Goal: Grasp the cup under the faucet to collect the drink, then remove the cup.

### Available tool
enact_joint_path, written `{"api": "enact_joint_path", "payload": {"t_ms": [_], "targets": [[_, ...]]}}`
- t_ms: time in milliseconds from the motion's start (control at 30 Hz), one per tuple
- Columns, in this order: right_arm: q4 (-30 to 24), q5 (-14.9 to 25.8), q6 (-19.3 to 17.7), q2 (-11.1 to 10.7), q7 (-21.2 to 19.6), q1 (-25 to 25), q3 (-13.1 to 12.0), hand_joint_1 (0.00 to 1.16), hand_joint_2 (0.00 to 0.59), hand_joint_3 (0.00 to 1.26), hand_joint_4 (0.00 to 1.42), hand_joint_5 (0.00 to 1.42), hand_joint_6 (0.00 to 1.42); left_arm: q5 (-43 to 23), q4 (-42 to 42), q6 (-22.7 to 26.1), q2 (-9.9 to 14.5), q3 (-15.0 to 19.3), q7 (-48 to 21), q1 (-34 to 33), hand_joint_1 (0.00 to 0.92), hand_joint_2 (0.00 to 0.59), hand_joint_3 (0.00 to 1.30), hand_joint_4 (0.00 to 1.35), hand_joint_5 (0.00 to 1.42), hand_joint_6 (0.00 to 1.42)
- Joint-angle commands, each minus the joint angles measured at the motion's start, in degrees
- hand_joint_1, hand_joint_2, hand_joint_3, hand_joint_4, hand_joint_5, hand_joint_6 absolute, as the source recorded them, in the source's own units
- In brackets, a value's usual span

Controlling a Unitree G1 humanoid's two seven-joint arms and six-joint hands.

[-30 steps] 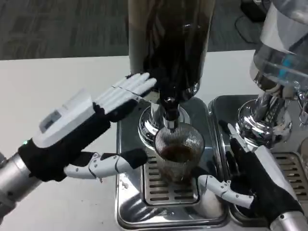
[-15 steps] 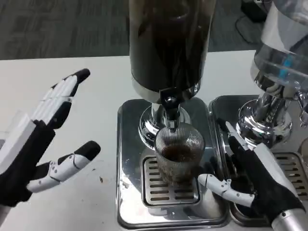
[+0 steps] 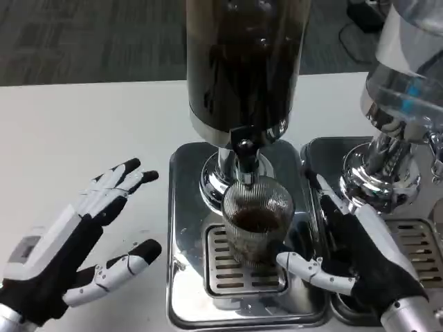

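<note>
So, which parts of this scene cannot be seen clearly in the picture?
- Head view: the dark dispenser is cut off by the top edge, so its fill level is hidden.
- The second dispenser is cut off by the right edge.
- Whether the right hand touches the cup: its fingers lie close beside the cup.
- The faucet is too blurred to tell if drink flows.
- The left hand is cut off at the bottom-left corner.

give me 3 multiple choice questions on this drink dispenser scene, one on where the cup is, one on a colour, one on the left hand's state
1. Where is the cup?
A. on the drip grate under the faucet
B. on the white table
C. in the left hand

2. What colour is the drink in it?
A. clear
B. dark brown
C. green

3. How is the left hand?
A. holding the cup
B. pressing the faucet
C. open over the table

Answers:
1 A, it stands on the grate below the faucet.
2 B, dark liquid sits at the bottom.
3 C, its fingers are spread, holding nothing.
</note>
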Motion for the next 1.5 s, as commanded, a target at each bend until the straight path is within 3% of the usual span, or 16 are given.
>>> {"api": "enact_joint_path", "payload": {"t_ms": [33,300,900,1400,1500], "targets": [[1.45,-1.31,-0.85,0.49,-1.57,-1.1,1.25,0.61,0.182,0.0,0.0,0.0,0.0,0.73,1.25,0.54,1.52,-1.36,0.8,-0.03,0.0,0.186,0.18,0.0,0.0,0.0],[4.09,-1.18,-3.14,1.93,-4.76,-2.15,1.38,0.63,0.169,0.0,0.0,0.0,0.0,0.8,0.56,0.75,2.18,-2.01,1.69,0.5,0.0,0.193,0.21,0.0,0.0,0.0],[7.2,2.95,-8.37,1.38,-2.47,-3.78,2.42,0.65,0.168,0.0,0.0,0.0,0.01,0.63,-2.06,2.37,2.22,-1.98,2.79,2.37,0.0,0.198,0.24,0.0,0.0,0.0],[11.84,3.84,-11.05,3.64,-3.58,-6.2,3.34,0.69,0.152,0.0,0.0,0.01,0.15,0.24,-3.76,3.43,2.34,-1.4,2.89,3.6,0.0,0.205,0.28,0.0,0.0,0.0],[12.74,4.51,-11.9,4.41,-4.43,-6.15,2.96,0.7,0.145,0.0,0.0,0.06,0.21,0.24,-4.24,3.67,2.42,-1.32,2.88,3.85,0.0,0.204,0.28,0.0,0.0,0.0]]}}
